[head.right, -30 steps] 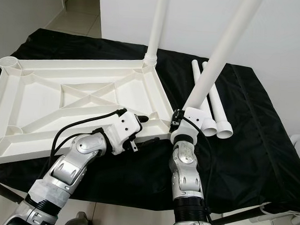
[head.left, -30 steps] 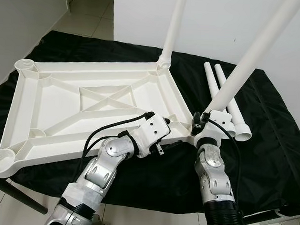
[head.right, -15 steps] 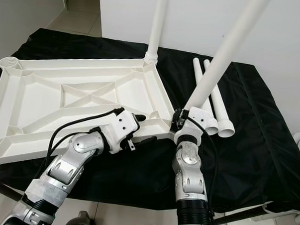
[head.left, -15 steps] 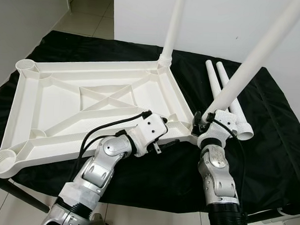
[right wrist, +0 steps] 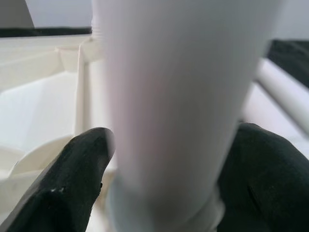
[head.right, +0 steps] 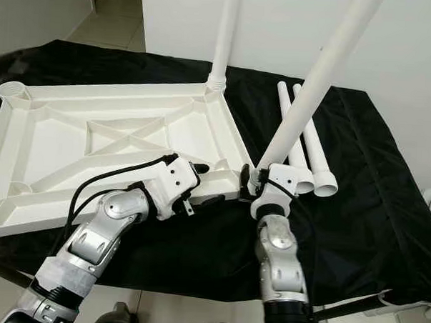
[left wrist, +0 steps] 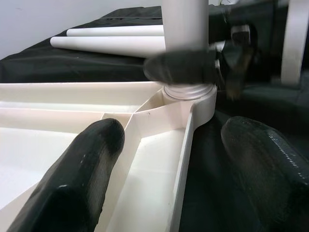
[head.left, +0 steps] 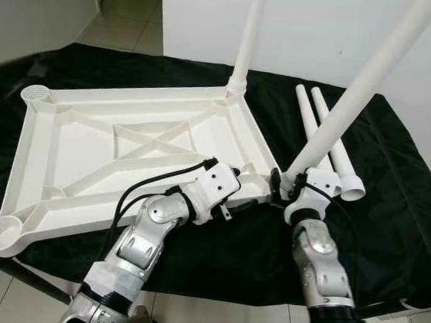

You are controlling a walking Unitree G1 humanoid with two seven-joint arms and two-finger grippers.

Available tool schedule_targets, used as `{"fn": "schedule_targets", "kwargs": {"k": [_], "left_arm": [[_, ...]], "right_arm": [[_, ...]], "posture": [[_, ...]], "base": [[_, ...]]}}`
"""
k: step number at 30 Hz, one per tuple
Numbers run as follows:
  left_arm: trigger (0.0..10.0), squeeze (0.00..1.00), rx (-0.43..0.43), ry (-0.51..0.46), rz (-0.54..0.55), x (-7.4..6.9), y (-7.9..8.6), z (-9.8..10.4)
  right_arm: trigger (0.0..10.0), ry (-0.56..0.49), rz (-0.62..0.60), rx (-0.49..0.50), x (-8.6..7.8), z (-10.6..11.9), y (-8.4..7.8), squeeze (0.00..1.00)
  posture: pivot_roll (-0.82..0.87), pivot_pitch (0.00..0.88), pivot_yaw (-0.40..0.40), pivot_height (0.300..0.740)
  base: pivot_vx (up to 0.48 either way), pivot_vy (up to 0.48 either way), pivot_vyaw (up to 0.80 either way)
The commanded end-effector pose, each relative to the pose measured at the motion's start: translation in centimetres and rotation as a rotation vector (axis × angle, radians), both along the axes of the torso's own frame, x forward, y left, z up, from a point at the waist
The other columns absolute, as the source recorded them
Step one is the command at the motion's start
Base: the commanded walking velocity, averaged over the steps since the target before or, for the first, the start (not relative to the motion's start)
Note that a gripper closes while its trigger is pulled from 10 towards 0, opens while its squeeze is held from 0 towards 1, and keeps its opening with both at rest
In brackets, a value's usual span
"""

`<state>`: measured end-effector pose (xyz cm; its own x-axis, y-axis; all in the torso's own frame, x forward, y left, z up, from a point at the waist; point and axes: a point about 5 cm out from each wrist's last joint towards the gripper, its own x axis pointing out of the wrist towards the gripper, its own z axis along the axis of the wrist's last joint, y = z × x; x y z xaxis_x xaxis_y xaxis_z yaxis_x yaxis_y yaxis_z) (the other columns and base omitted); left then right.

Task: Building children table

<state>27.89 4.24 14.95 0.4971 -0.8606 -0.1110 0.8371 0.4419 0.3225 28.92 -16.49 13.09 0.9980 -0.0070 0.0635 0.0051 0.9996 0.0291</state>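
Note:
A white tabletop (head.left: pixel 94 163) lies upside down on a black cloth. One white leg (head.left: pixel 248 34) stands upright in its far right corner. My right gripper (head.left: pixel 287 185) is open around a second leg (head.left: pixel 362 89), which leans to the right. That leg's lower end sits at the near right corner socket (left wrist: pixel 188 92). In the right wrist view the fingers stand open on either side of the leg (right wrist: pixel 178 87). My left gripper (head.right: pixel 209 184) is open and straddles the tabletop's near rim beside that corner, one finger inside the rim and one outside.
Two loose white legs (head.left: pixel 324 130) lie side by side on the cloth to the right of the tabletop. Open sockets show at the far left corner (head.left: pixel 36 93) and the near left corner (head.left: pixel 1 231). A white wall stands behind, with tiled floor at the far left.
My right gripper has turned slightly at the near right corner socket. The left gripper has barely moved along the rim.

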Motion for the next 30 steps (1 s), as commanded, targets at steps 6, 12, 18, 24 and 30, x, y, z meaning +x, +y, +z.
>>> {"fn": "schedule_targets", "kwargs": {"k": [6,12,18,24,30], "left_arm": [[10.0,0.00,-0.016,-0.021,0.031,0.4,-0.4,0.7],[10.0,0.00,-0.018,-0.021,0.018,0.3,-0.5,0.9],[10.0,0.00,-0.012,-0.014,0.000,0.0,-0.6,0.8],[10.0,0.00,-0.010,0.002,-0.029,-0.2,-1.1,0.8],[10.0,0.00,-0.004,-0.014,-0.018,0.0,-1.3,1.0]], "right_arm": [[10.0,-0.012,0.167,-0.044,0.9,0.4,-0.7,0.00],[10.0,-0.018,0.301,-0.097,1.4,0.7,-1.2,0.00],[10.0,-0.014,0.438,-0.130,1.8,0.6,-1.6,0.00],[4.9,0.061,0.522,-0.195,2.5,-0.4,-2.5,0.00],[0.0,0.071,0.518,-0.164,2.4,-1.1,-2.9,0.00]], "posture": [[0.07,0.046,-0.065,0.740],[0.07,0.045,-0.062,0.740],[0.07,0.043,-0.060,0.740],[0.06,0.041,-0.066,0.740],[0.06,0.028,-0.068,0.740]], "base": [[0.000,0.000,0.00],[0.000,0.000,0.00],[0.000,0.000,0.00],[0.000,0.000,0.00],[0.000,0.000,0.00]]}}
